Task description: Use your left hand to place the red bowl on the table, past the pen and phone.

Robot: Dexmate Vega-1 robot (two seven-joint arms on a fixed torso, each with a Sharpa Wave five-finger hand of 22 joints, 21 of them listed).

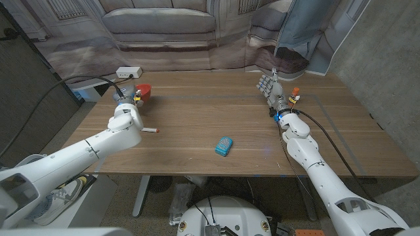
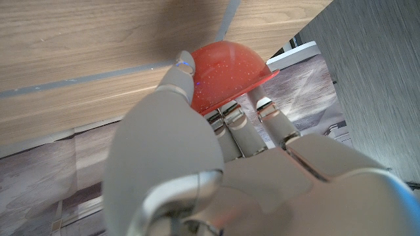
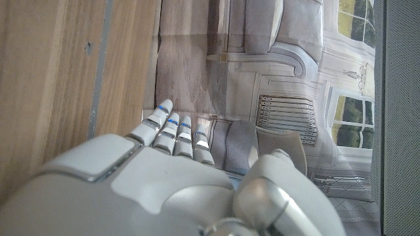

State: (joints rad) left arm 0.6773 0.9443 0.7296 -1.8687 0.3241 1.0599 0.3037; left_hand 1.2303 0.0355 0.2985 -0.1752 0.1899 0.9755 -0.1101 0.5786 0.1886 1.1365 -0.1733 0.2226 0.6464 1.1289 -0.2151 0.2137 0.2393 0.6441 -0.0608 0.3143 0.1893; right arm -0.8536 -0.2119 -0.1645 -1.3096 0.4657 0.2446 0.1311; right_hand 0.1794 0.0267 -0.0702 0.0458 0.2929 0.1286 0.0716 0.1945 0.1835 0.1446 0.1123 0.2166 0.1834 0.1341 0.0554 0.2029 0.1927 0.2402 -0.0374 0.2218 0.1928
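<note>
Left robot hand [image 1: 126, 98] holding the small red plastic bowl [image 1: 143, 90] at the upper left of the wooden worktop [image 1: 216, 118].

In the head view the left robot hand is gripping the red bowl near the worktop's far left edge; in the left wrist view its fingers [image 2: 230, 121] are hooked inside the bowl's [image 2: 226, 72] rim, thumb against it, though whether the bowl is touching the wood I cannot tell. A thin white pen with a red tip [image 1: 151, 130] is lying just beside the left forearm, lower in the frame. A small teal phone [image 1: 224, 146] is sitting at centre frame, well apart. The right robot hand [image 1: 268, 85] is standing at upper right, fingers [image 3: 172, 128] extended together, holding nothing.
</note>
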